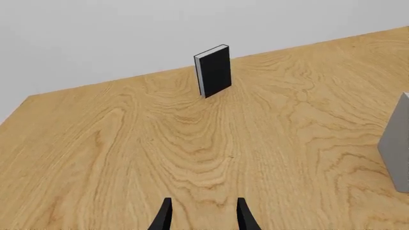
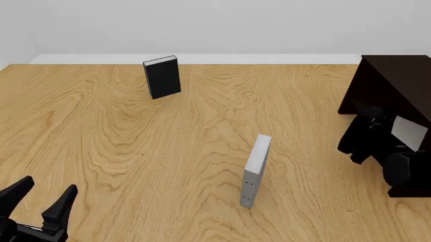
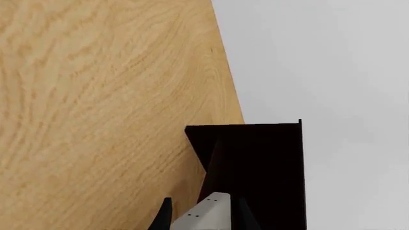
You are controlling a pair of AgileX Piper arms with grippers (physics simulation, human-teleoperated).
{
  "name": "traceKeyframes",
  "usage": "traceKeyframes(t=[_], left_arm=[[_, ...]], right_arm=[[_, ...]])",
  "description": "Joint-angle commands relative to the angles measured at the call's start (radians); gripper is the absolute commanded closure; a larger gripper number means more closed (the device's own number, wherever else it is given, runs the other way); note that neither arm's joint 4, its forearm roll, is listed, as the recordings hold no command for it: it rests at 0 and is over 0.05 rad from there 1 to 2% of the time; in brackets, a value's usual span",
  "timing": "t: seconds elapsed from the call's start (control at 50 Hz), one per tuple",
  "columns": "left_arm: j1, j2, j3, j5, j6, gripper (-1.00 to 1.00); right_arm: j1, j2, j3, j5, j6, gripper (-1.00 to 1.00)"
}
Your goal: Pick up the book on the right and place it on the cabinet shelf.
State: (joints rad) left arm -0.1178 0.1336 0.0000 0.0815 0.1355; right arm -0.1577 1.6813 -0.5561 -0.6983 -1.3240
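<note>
From the front, my right tool (image 2: 394, 146) is at the dark cabinet (image 2: 397, 80) on the right edge of the table (image 2: 202, 131), and a pale grey face of the book (image 2: 409, 132) shows at the cabinet's open side, with the arm's dark bulk in front of it. My right wrist view shows what the front cannot: the fingers closed on the book (image 3: 203, 215), one either side, with the recess (image 3: 255, 163) just ahead. There the book looks light grey with a whitish edge and a few small marks I cannot make out. Whether it rests on the shelf I cannot tell.

My left tool (image 2: 40, 201) hovers low at the near left, fingers spread, holding nothing. Its wrist view shows the white pages of the upright black book (image 1: 213, 71). A thin grey book (image 2: 255, 169) with a dotted spine stands mid-table.
</note>
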Motion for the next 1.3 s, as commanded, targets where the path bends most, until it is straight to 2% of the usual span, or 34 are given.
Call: traceKeyframes(t=[0.02, 0.36, 0.54, 0.62, 0.68, 0.86, 1.16, 1.22, 1.3], left_arm=[[-0.003, -0.025, 0.000, 0.015, 0.000, -1.00], [-0.005, 0.022, 0.000, -0.030, 0.001, -1.00], [-0.005, -0.004, 0.000, -0.005, 0.001, -1.00], [-0.007, 0.027, 0.000, -0.035, 0.001, -1.00], [-0.007, -0.005, 0.000, -0.002, 0.001, -1.00], [-0.010, -0.011, 0.000, 0.005, 0.000, -1.00], [-0.015, 0.009, 0.000, -0.013, 0.001, -1.00], [-0.017, 0.042, 0.000, -0.046, 0.003, -1.00], [-0.017, 0.014, 0.000, -0.016, 0.000, -1.00]], right_arm=[[-0.044, 0.002, 0.011, -0.003, -0.005, -1.00], [-0.078, -0.008, 0.029, -0.009, -0.016, -1.00], [-0.087, -0.015, 0.039, -0.010, -0.016, -1.00], [-0.094, -0.016, 0.043, -0.013, -0.019, -1.00], [-0.099, -0.017, 0.046, -0.014, -0.018, -1.00], [-0.115, -0.020, 0.054, -0.019, -0.025, -1.00], [-0.141, -0.034, 0.063, -0.012, -0.030, -1.00], [-0.149, -0.034, 0.066, -0.016, -0.032, -1.00], [-0.155, -0.034, 0.069, -0.019, -0.034, -1.00]])
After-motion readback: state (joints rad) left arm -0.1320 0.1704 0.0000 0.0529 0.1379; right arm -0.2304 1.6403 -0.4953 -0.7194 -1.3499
